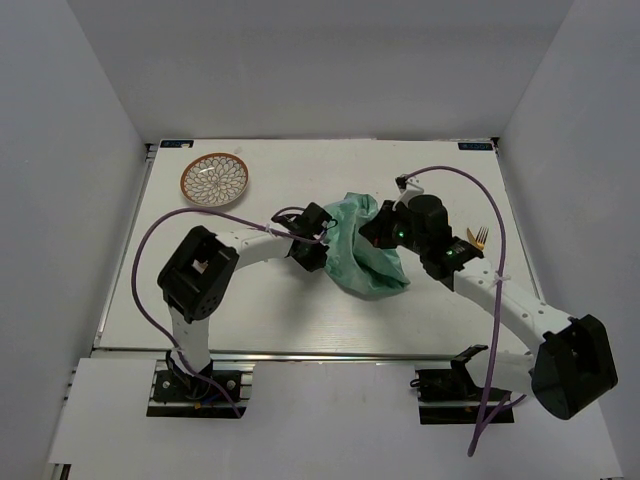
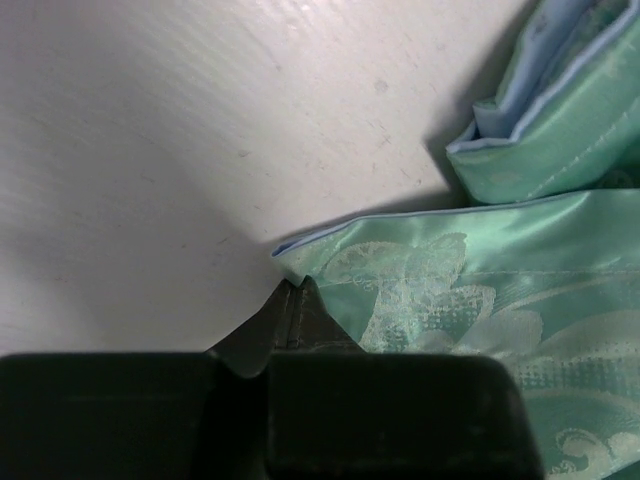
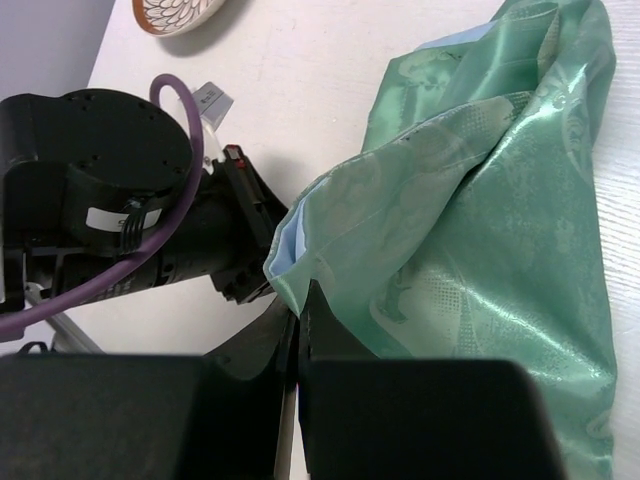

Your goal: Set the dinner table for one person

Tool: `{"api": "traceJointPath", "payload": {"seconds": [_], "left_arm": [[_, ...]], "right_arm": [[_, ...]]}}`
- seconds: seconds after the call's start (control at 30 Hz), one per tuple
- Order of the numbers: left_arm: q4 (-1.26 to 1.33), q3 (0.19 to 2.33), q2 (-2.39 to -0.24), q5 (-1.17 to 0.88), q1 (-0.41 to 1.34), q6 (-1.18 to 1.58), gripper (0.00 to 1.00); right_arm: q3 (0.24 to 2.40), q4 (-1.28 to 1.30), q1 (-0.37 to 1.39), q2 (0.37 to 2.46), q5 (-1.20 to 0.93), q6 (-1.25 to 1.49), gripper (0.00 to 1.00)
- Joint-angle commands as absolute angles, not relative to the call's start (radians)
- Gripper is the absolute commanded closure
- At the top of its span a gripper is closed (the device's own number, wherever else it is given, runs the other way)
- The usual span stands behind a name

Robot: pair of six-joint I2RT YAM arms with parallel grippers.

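A crumpled green patterned cloth mat (image 1: 362, 258) with a light blue underside lies bunched in the middle of the white dinner table (image 1: 250, 310). My left gripper (image 1: 318, 243) is at the mat's left side. In the left wrist view it (image 2: 295, 288) is shut on a corner of the mat (image 2: 470, 300). My right gripper (image 1: 378, 236) is at the mat's upper right. In the right wrist view it (image 3: 300, 305) is shut on an edge of the mat (image 3: 480, 240), which hangs lifted and folded.
A round orange-and-white patterned plate (image 1: 214, 180) sits at the far left of the table and shows in the right wrist view (image 3: 175, 10). A gold fork (image 1: 480, 237) lies partly behind the right arm. A silver rail (image 1: 300, 352) runs along the near edge. The left arm (image 3: 110, 200) is close to the right gripper.
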State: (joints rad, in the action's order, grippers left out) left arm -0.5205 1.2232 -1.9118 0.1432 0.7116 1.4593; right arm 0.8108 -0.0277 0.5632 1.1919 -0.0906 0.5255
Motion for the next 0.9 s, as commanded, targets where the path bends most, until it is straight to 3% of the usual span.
{"api": "traceJointPath", "payload": {"seconds": [0.0, 0.07, 0.2, 0.33, 0.4, 0.6, 0.73, 0.87], "left_arm": [[-0.522, 1.219, -1.878, 0.202, 0.697, 1.341, 1.00], [-0.535, 1.250, -1.840, 0.218, 0.696, 1.281, 1.00], [-0.791, 1.464, -1.738, 0.462, 0.696, 1.211, 1.00], [-0.965, 1.612, -1.567, 0.667, 0.687, 1.172, 1.00], [-1.014, 1.637, -1.421, 0.747, 0.687, 1.148, 1.00], [-0.934, 1.516, -1.004, 0.773, 0.687, 1.034, 1.00], [-0.997, 1.528, -0.898, 0.724, 0.687, 1.043, 1.00], [-0.986, 1.549, -0.885, 0.680, 0.696, 1.045, 1.00]], "right_arm": [[0.811, -0.080, 0.555, 1.154, -0.146, 0.551, 1.00], [0.834, -0.075, 0.546, 1.147, -0.164, 0.561, 1.00], [0.947, 0.055, 0.538, 1.105, -0.069, 0.592, 1.00], [1.061, 0.382, 0.525, 0.964, 0.321, 0.710, 1.00], [1.116, 0.466, 0.525, 0.904, 0.392, 0.747, 1.00], [1.236, 0.649, 0.526, 0.718, 0.427, 0.747, 1.00], [1.293, 0.677, 0.529, 0.621, 0.387, 0.770, 1.00], [1.374, 0.683, 0.528, 0.650, 0.376, 0.769, 1.00]]}}
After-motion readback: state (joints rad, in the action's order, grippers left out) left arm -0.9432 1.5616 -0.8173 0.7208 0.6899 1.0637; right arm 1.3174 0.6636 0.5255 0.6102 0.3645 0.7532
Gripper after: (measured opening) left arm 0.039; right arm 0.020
